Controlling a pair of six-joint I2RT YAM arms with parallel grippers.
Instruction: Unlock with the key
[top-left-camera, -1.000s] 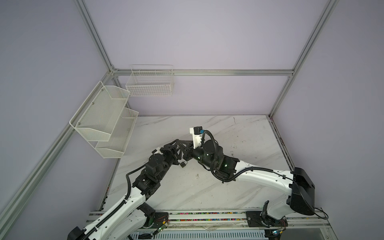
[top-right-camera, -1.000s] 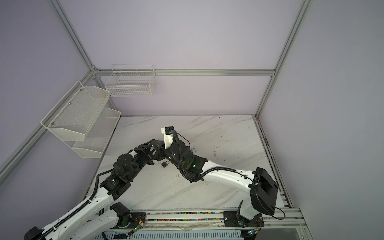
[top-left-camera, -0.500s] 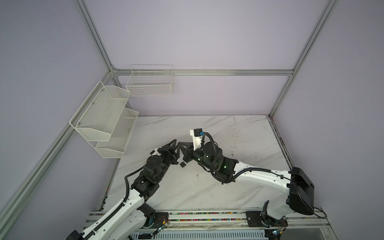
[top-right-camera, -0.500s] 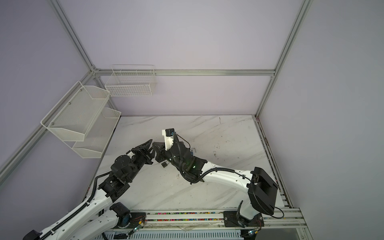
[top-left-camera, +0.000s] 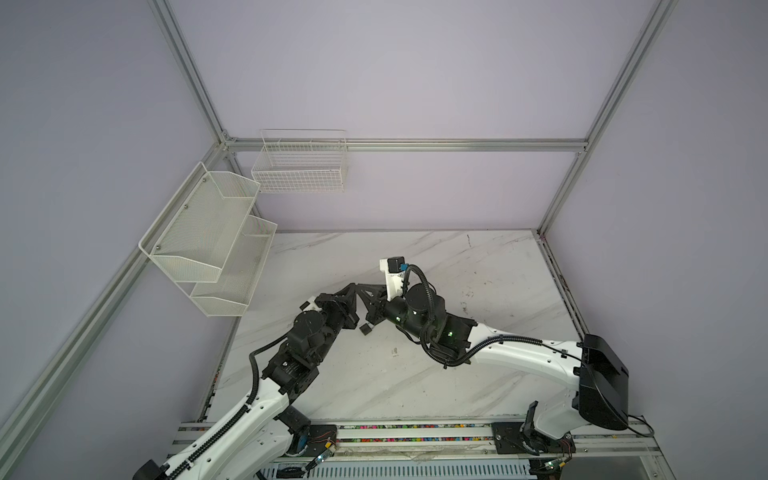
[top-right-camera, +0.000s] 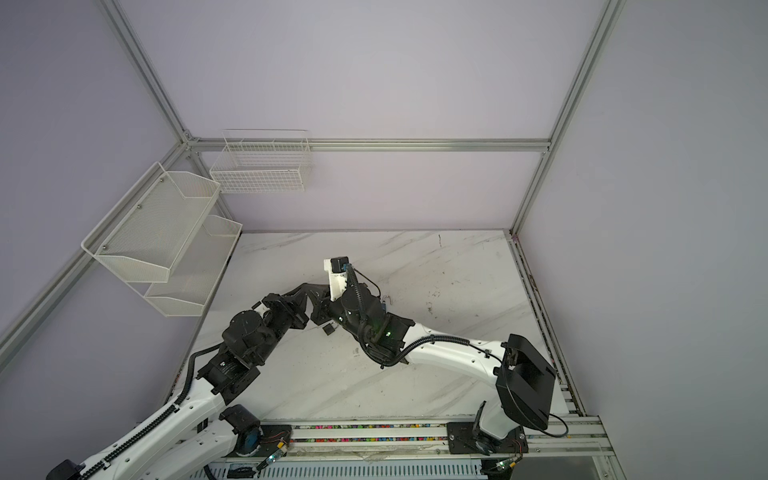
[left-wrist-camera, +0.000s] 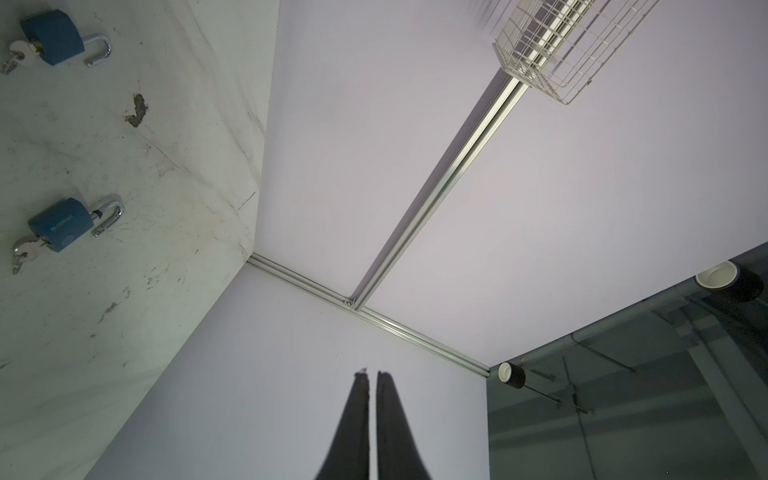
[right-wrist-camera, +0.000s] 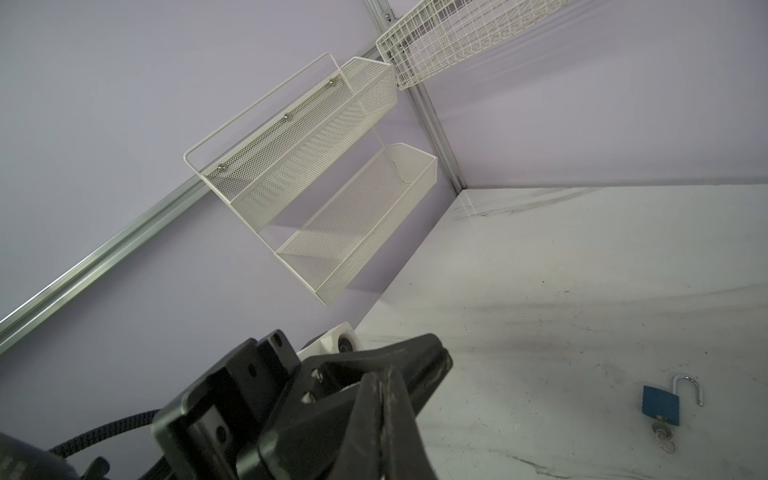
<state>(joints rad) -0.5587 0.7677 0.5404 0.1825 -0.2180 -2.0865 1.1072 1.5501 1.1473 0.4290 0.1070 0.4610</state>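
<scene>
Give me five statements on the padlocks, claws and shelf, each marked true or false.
1. Two blue padlocks lie on the table, each with a key in it. True.
2. The left claw grips a key. False: it is shut on nothing.
3. The padlock in the right wrist view has its shackle open. True.
4. The right claw stands wide open. False: it is shut.
5. A padlock sits in the mesh shelf. False: no padlock shows in it.
</scene>
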